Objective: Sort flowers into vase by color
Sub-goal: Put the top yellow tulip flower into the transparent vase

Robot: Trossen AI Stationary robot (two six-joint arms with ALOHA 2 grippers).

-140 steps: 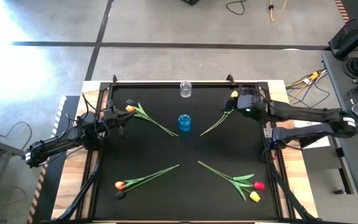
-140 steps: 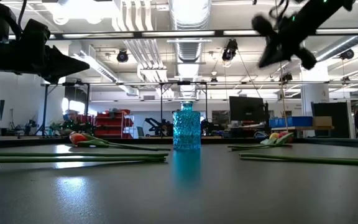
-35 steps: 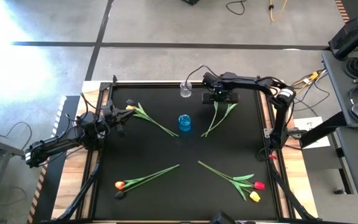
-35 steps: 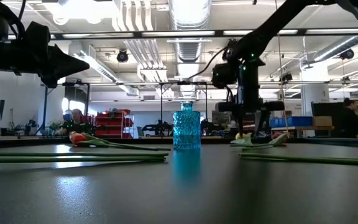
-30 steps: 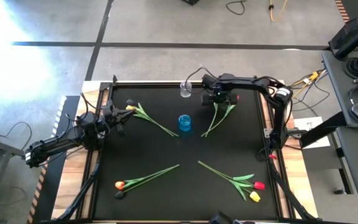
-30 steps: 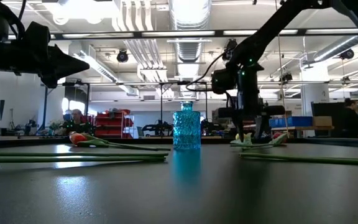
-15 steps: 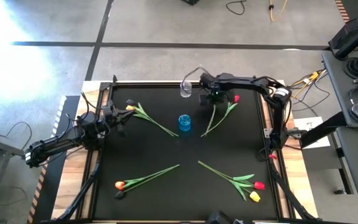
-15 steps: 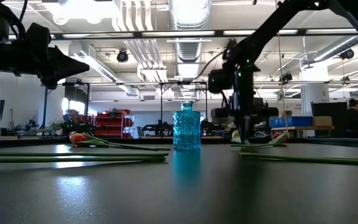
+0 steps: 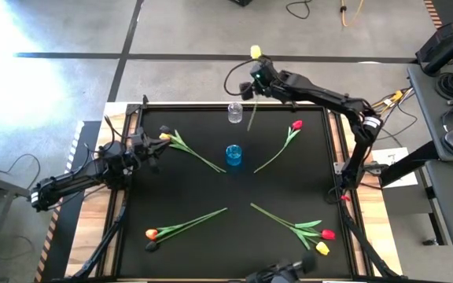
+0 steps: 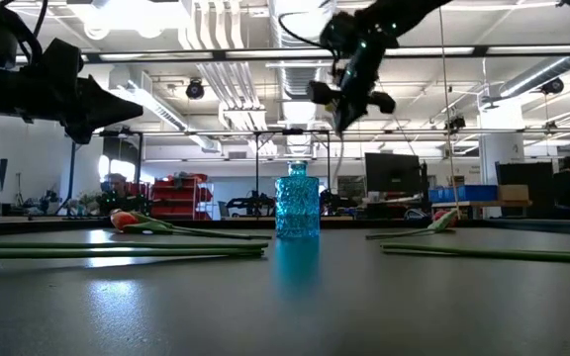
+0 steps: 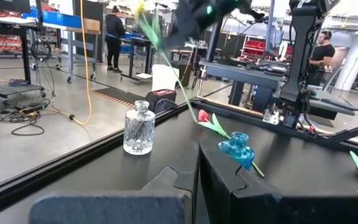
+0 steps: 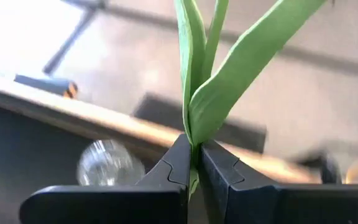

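My right claw (image 9: 255, 83) is raised above the far edge of the table (image 9: 171, 181), pinched tight on the stem of a yellow tulip (image 9: 255, 53). In my right wrist view the fingers (image 12: 178, 163) press together on the stem just under its leaves. The yellow head points up and away past the table edge, while the bare stem hangs down toward the table, just beside the clear glass vase (image 9: 235, 113) and not in it.

My left claw (image 9: 142, 146) waits low at the left side of the table, fingers closed and gripping nothing, near an orange tulip (image 9: 165, 136) whose stem runs toward the blue vase (image 9: 233, 155) at the table's middle.

A red tulip (image 9: 296, 125) lies on the table to the right of the blue vase, stem slanting toward it. Nearer the front edge lie another orange tulip (image 9: 152, 233) on the left, and a red tulip (image 9: 327, 234) and yellow tulip (image 9: 322, 248) side by side on the right. Both vases stand upright with no flowers in them.
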